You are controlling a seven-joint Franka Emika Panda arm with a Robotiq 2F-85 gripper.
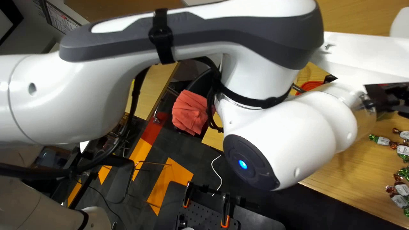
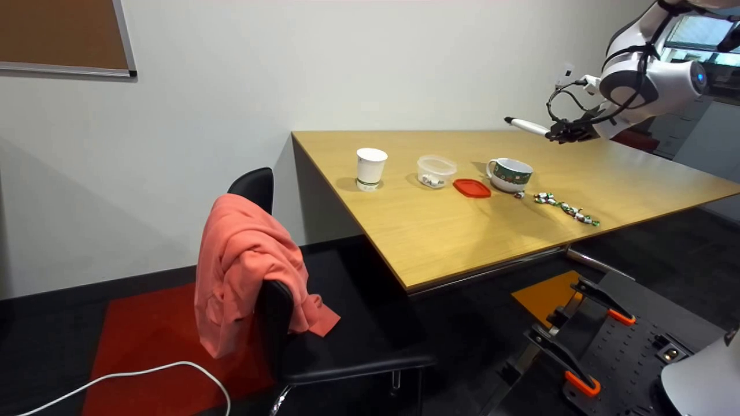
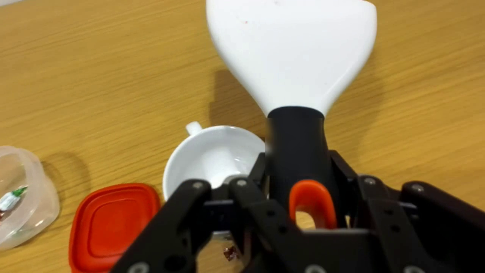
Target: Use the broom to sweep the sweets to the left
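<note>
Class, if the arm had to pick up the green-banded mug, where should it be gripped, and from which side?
Probably the rim, from above, jaws straddling it away from the handle: the mug stands upright, mouth up, with the handle jutting sideways. A wrapped sweet close to its base makes a low approach there riskier. The gripper would first have to release the broom.
</note>
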